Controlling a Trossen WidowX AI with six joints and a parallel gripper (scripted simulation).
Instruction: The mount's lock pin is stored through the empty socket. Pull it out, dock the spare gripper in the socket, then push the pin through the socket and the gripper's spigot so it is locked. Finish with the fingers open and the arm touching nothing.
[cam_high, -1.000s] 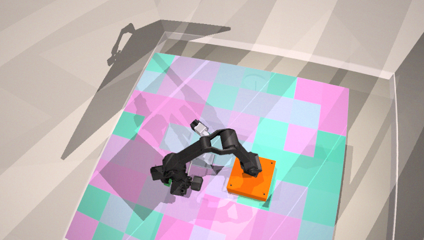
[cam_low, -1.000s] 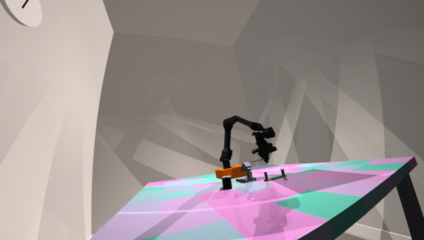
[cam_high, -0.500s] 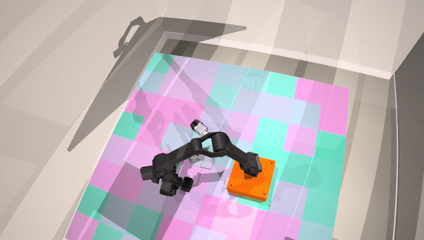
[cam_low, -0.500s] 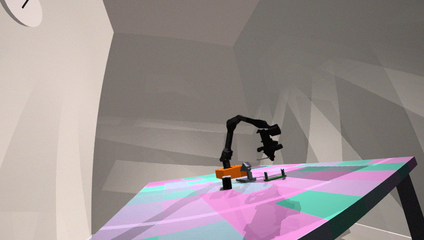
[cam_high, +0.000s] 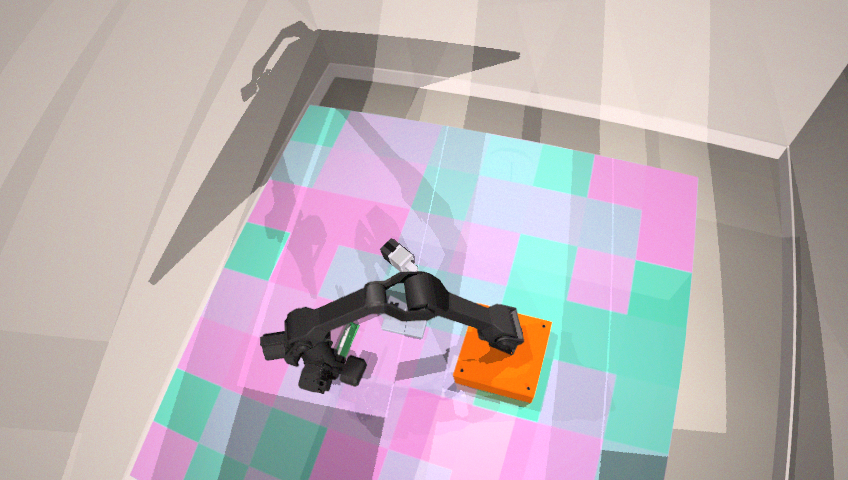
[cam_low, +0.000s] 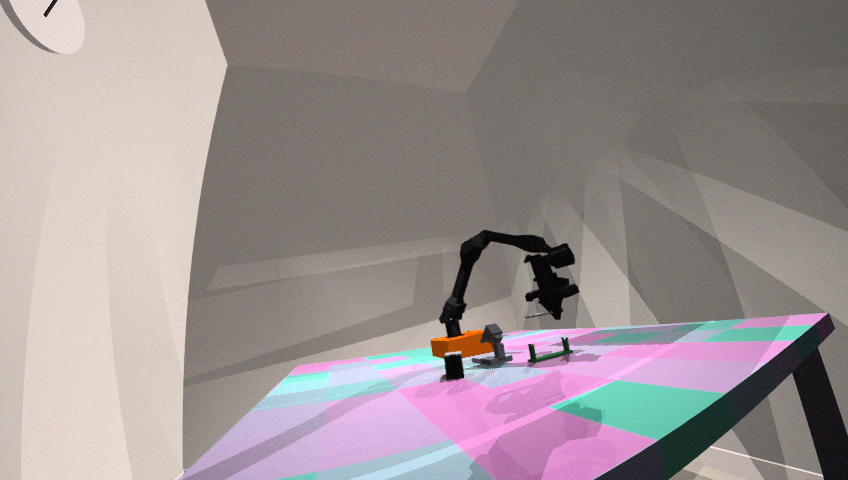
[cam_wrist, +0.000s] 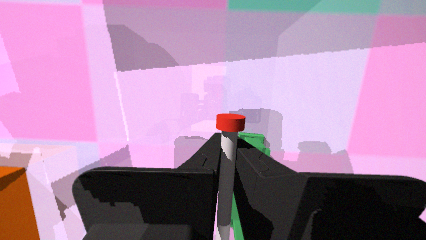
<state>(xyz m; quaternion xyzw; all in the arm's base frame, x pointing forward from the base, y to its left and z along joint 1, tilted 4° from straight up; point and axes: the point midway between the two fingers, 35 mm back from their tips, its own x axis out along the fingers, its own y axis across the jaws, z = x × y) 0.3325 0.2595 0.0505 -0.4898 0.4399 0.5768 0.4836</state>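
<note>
My gripper (cam_low: 558, 315) (cam_wrist: 223, 139) is shut on the lock pin (cam_low: 538, 314) (cam_wrist: 230, 122), a thin grey rod with a red head. The pin is clear of the mount, held in the air above the green rack's area; its far end is cut off in the wrist view. The grey mount (cam_high: 411, 328) (cam_low: 499, 349) stands on the table, its socket partly hidden by the arm in the top view. No pin shows in it. The spare gripper (cam_high: 399, 255) (cam_low: 454, 365), black with a pale upper part, stands apart from the mount, away from my fingers.
A green rack (cam_high: 347, 340) (cam_low: 550, 356) (cam_wrist: 252, 136) with two uprights stands beside the mount, below my gripper. The orange base block (cam_high: 505, 371) (cam_low: 467, 344) (cam_wrist: 14, 200) carries the arm. The arm arches over the mount in the top view.
</note>
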